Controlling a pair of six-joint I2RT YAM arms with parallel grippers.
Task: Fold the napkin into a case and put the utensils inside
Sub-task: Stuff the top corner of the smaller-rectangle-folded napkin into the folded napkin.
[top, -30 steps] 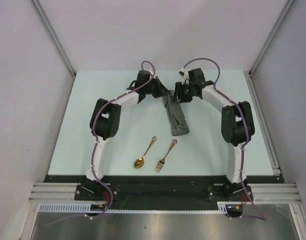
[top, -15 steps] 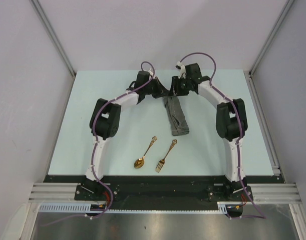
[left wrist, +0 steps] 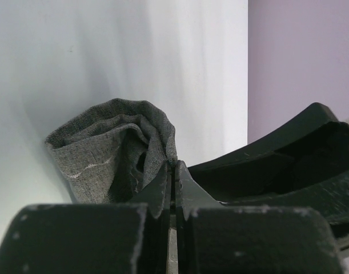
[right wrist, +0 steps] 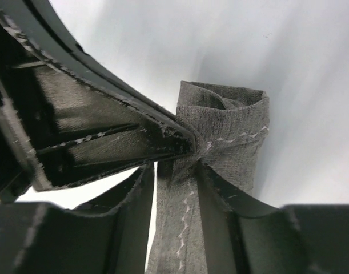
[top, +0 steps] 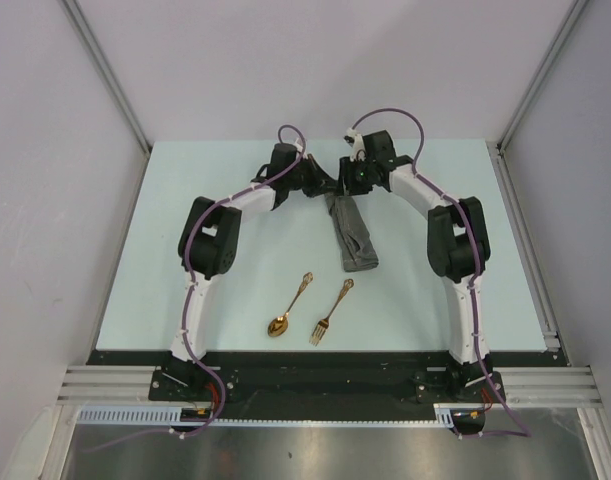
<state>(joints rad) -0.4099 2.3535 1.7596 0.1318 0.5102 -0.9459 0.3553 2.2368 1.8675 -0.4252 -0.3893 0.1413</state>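
The napkin point(top: 355, 240) lies as a narrow dark grey folded strip on the pale table, its far end raised between both grippers. My left gripper point(top: 330, 186) is shut, pinching the cloth's edge at its tips point(left wrist: 174, 165); the folded napkin point(left wrist: 105, 148) bulges just beyond. My right gripper point(top: 348, 190) meets it from the right, closing round the napkin strip point(right wrist: 231, 131), which runs between its fingers point(right wrist: 177, 171). The left gripper's fingers point(right wrist: 134, 131) reach in from the left there. The gold spoon point(top: 287, 308) and gold fork point(top: 331, 311) lie side by side nearer the arm bases.
Metal frame posts and lilac walls enclose the pale table point(top: 135, 280). A dark strip and rail point(top: 305, 380) run along the near edge where both arm bases are bolted.
My right arm has swung left and farther back, bringing its gripper tight against the left gripper at the napkin's far end. The left arm, spoon and fork have not moved.
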